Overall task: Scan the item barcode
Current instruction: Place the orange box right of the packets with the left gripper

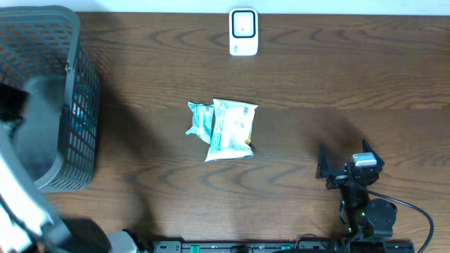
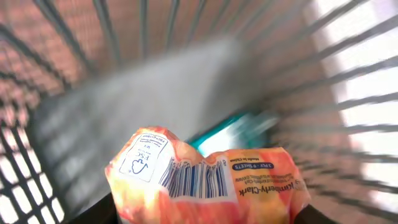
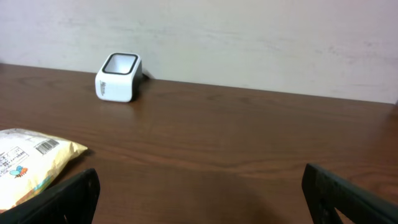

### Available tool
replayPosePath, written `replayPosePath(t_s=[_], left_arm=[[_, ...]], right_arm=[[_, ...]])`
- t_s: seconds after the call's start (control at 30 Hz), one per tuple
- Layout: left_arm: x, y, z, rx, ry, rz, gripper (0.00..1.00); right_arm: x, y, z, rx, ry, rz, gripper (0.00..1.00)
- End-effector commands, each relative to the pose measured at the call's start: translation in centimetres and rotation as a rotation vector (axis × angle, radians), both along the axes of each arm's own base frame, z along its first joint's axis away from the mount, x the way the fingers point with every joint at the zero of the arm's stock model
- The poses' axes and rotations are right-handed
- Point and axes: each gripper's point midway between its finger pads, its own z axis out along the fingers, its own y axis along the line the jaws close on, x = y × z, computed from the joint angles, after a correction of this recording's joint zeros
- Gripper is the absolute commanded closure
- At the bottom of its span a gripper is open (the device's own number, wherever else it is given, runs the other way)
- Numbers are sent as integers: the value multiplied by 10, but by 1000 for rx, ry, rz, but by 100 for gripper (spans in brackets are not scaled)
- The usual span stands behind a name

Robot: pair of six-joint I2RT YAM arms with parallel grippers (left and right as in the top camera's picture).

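By the near edge of the table [image 1: 302,91], toward its right corner, the right claw [image 1: 344,160] stands wide open and empty. Two packets [image 1: 228,130] lie mid-table. At the left edge, above the basket [image 1: 81,105], the left claw [image 2: 202,218] holds an orange packet [image 2: 261,186], barcode [image 2: 196,180] up. The scanner [image 1: 243,31] sits at the far edge, and letting the packet go remains.

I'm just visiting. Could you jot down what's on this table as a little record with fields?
Scanner: white box, far edge of table
Basket: grey mesh, left side
Left end effector: above basket, closed on orange pack, barcode showing
Right end effector: open, empty, front right
On table: two snack packets, middle
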Motion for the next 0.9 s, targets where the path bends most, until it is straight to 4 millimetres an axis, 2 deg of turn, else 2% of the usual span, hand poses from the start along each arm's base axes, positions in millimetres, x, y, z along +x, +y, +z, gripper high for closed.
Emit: replayPosePath(t_s=[0.0, 0.1, 0.17, 0.23, 0.3, 0.4, 0.43, 0.5, 0.63, 0.8, 0.87], left_arm=[[-12, -17, 71, 107, -166, -14, 45], [-1, -65, 117, 127, -344, -176, 45], [6, -110, 135, 103, -422, -318, 45], [11, -154, 137, 63, -437, -451, 45], [17, -207, 126, 6, -407, -609, 45], [24, -284, 94, -71, -323, -846, 45], [26, -311, 78, -90, -279, -921, 45], [30, -353, 48, -94, -198, -1025, 45], [43, -423, -25, -25, -20, -1155, 45], [56, -505, -106, -20, 103, -1295, 45], [59, -529, -140, -18, 144, -1331, 45]], right_arm=[[0, -2, 0, -2, 1, -10, 1], [0, -2, 0, -2, 1, -10, 1], [0, -2, 0, -2, 1, -10, 1], [0, -2, 0, -2, 1, -10, 1], [0, -2, 0, -2, 1, -10, 1], [0, -2, 0, -2, 1, -10, 1], [0, -2, 0, -2, 1, -10, 1], [0, -2, 0, -2, 1, -10, 1], [0, -2, 0, -2, 1, -10, 1], [0, -2, 0, -2, 1, -10, 1], [0, -2, 0, -2, 1, -10, 1]])
